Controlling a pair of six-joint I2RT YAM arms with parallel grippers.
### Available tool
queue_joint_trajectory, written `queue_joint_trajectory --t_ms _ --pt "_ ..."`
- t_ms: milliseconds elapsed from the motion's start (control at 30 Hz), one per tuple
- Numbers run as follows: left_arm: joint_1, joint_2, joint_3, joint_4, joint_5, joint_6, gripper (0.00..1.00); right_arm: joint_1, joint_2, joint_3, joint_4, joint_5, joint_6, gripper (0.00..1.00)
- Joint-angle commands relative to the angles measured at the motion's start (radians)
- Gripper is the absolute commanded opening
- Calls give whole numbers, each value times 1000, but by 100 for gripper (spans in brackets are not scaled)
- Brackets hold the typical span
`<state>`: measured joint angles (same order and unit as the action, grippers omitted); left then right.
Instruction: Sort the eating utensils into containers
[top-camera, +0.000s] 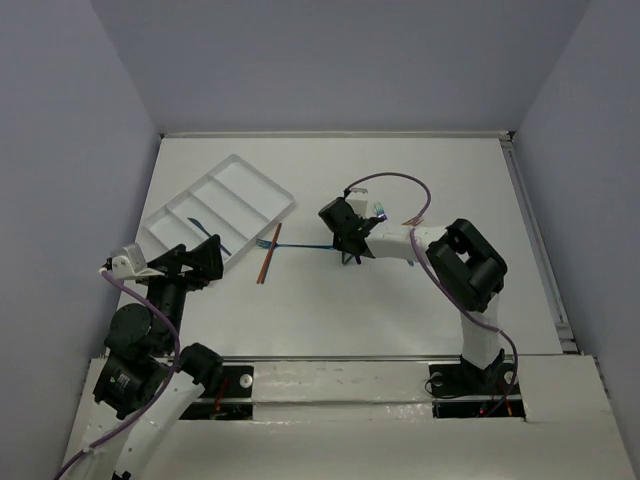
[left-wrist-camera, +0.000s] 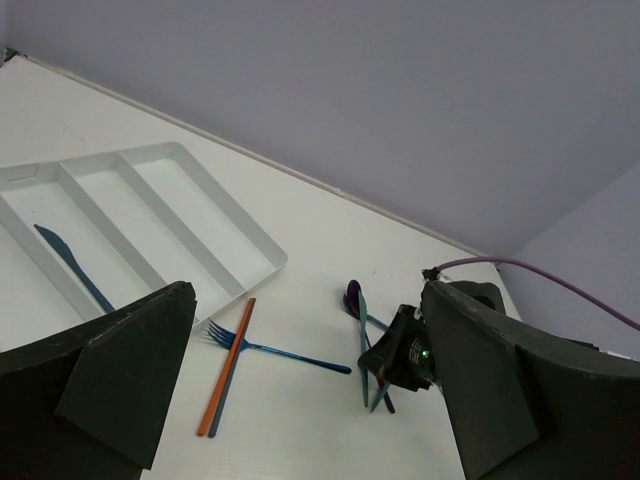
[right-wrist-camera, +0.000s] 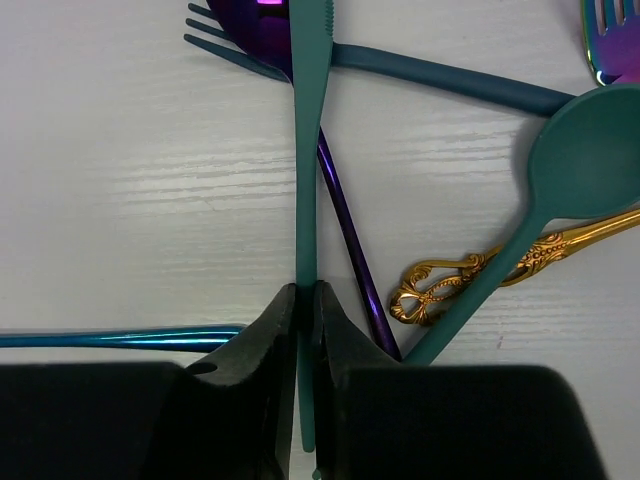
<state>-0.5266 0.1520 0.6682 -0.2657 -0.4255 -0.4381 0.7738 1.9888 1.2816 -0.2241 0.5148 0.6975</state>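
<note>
My right gripper (right-wrist-camera: 307, 300) is shut on the handle of a teal knife (right-wrist-camera: 308, 140) that lies on the table at the middle of a utensil pile. In the pile are a purple spoon (right-wrist-camera: 345, 220), a teal spoon (right-wrist-camera: 590, 150), a dark teal fork (right-wrist-camera: 440, 75) and a gold ornate handle (right-wrist-camera: 480, 275). The white cutlery tray (top-camera: 262, 178) sits at the back left with a blue knife (left-wrist-camera: 70, 265) in one compartment. My left gripper (top-camera: 195, 258) is open and empty over the tray's near end. A blue fork (left-wrist-camera: 270, 350) and an orange-brown utensil (left-wrist-camera: 228, 365) lie between tray and pile.
A navy utensil (left-wrist-camera: 222, 390) lies along the orange-brown one. An iridescent fork (right-wrist-camera: 610, 40) is at the pile's far edge. The right arm (top-camera: 465, 265) reaches across the table's right half. Walls enclose the table on three sides.
</note>
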Motion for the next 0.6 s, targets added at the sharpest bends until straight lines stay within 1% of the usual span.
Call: queue_joint_trajectory --t_ms 0,100,267,300,333,400,433,467,533,567 --pt "-6 0 7 49 8 16 99 4 -31 18 -12 79 8 9" --pt "-6 4 5 49 8 16 99 4 -63 21 -4 103 -6 3" --pt "-6 11 5 48 8 15 99 41 -131 24 32 140 -61 1" --pt "-6 14 5 48 7 15 99 65 -143 24 73 140 -81 0" --pt "-6 18 5 48 7 16 99 79 -160 19 107 120 -134 0" --pt "-6 24 7 46 7 16 99 114 -163 31 193 68 -180 0" --pt "-6 27 7 46 7 19 99 114 -150 41 213 -18 -223 0" --pt "-6 27 7 48 7 21 99 128 -136 56 273 -68 -237 0" --pt "-6 32 7 46 8 22 99 137 -101 111 333 -193 -286 0" --pt "-6 37 7 46 8 24 99 137 -47 177 353 -300 -309 0"
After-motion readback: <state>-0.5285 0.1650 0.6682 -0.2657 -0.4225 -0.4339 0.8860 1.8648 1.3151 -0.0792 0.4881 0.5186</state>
